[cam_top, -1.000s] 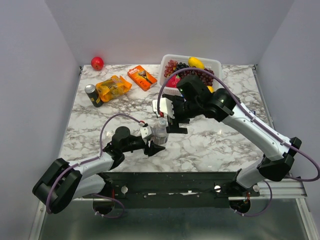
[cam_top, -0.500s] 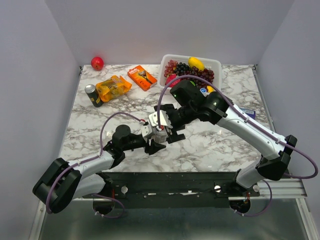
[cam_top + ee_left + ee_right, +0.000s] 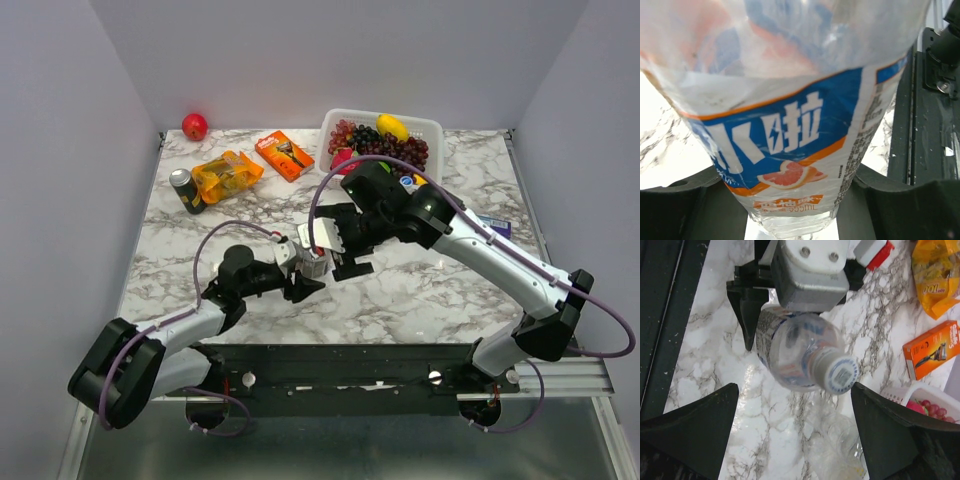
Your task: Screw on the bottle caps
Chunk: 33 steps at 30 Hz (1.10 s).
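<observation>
A clear bottle (image 3: 790,125) with a blue and orange label band is clamped low on its body between my left gripper's (image 3: 795,205) black fingers (image 3: 685,205), which are shut on it. In the top view the left gripper (image 3: 305,280) holds this bottle (image 3: 315,263) near the table's middle front. A bottle cap (image 3: 841,375), blue-ringed with a pale centre, sits on its neck, which tilts toward the right wrist camera. My right gripper (image 3: 795,392) hovers over the cap with its jaws wide open on either side, touching nothing; from above, the right gripper (image 3: 337,250) is directly over the bottle.
A second clear bottle (image 3: 842,445) lies on the marble under the held one. At the back stand a white fruit basket (image 3: 331,125), an orange box (image 3: 284,154), a yellow packet (image 3: 226,175), a dark can (image 3: 186,190) and a red fruit (image 3: 194,126).
My right gripper has turned slightly and still hangs over the bottle top. The left gripper has shifted the bottle slightly left and tilted it.
</observation>
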Tool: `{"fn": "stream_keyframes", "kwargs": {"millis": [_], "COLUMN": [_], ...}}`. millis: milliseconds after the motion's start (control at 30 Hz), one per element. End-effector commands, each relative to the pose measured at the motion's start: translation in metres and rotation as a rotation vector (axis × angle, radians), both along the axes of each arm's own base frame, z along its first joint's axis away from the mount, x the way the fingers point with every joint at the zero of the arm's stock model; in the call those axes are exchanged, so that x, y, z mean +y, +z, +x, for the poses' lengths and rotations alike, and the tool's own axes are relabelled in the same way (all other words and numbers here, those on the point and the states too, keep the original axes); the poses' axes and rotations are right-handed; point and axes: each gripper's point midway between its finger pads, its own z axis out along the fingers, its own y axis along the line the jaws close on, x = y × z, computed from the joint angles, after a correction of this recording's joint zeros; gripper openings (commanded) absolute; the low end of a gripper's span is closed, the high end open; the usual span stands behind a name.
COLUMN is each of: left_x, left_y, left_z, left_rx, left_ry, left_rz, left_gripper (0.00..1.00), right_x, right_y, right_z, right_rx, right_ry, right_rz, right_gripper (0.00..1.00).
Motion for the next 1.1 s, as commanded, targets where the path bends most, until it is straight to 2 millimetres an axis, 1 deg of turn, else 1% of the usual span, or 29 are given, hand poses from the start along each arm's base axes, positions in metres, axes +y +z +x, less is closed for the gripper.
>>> {"fn": "stream_keyframes", "kwargs": {"millis": [0,33,133,200,233,300,333,367,433,500,533,567,667,733,767,867,933,1067], "left_x": [0.014,0.015,0.016,0.014,0.011,0.008,0.007,0.003,-0.001,-0.008,-0.009,-0.011,-0.014,-0.014,-0.015,-0.016,-0.017,-0.018], "left_y": [0.028,0.028,0.025,0.02,0.017,0.011,0.008,0.006,0.002,0.003,0.003,0.005,0.01,0.012,0.013,0.017,0.02,0.025], "left_z": [0.034,0.035,0.036,0.031,0.027,0.019,0.016,0.01,0.002,-0.006,-0.008,-0.009,-0.009,-0.009,-0.008,-0.008,-0.008,-0.006], "left_rx": [-0.029,-0.03,-0.031,-0.035,-0.036,-0.025,-0.031,-0.027,-0.013,-0.013,-0.009,-0.013,-0.022,-0.025,-0.026,-0.033,-0.037,-0.047], "left_ry": [0.147,0.151,0.152,0.119,0.098,0.061,0.044,0.021,-0.02,-0.052,-0.063,-0.071,-0.082,-0.082,-0.084,-0.091,-0.095,-0.095], "left_rz": [-0.074,-0.075,-0.064,-0.044,-0.034,-0.013,-0.002,0.006,0.018,0.019,0.022,0.021,0.016,0.016,0.013,0.008,0.004,-0.001], "left_gripper": [0.0,0.0,0.0,0.0,0.0,0.0,0.0,0.0,0.0,0.0,0.0,0.0,0.0,0.0,0.0,0.0,0.0,0.0], "right_x": [-0.046,-0.055,-0.068,-0.066,-0.055,-0.042,-0.026,-0.019,-0.003,0.011,0.014,0.019,0.023,0.02,0.021,0.017,0.016,0.016], "right_y": [-0.029,-0.034,-0.039,-0.032,-0.015,0.009,0.03,0.046,0.069,0.075,0.072,0.069,0.057,0.047,0.045,0.033,0.026,0.018], "right_z": [-0.03,-0.035,-0.047,-0.043,-0.032,-0.014,0.002,0.013,0.024,0.023,0.021,0.015,0.001,-0.008,-0.016,-0.027,-0.026,-0.015], "right_rx": [0.152,0.181,0.238,0.251,0.21,0.175,0.115,0.073,0.039,0.041,0.049,0.073,0.101,0.113,0.134,0.154,0.145,0.103], "right_ry": [-0.091,-0.102,-0.12,-0.175,-0.2,-0.273,-0.294,-0.319,-0.317,-0.259,-0.233,-0.182,-0.093,-0.043,-0.004,0.051,0.058,0.029], "right_rz": [-0.188,-0.226,-0.265,-0.227,-0.138,-0.02,0.082,0.136,0.227,0.259,0.251,0.248,0.222,0.192,0.189,0.143,0.131,0.117], "right_gripper": [0.97,0.97,0.93,0.92,0.92,0.93,0.95,0.97,0.98,1.0,1.0,0.99,1.0,0.99,1.0,1.0,1.0,1.0]}}
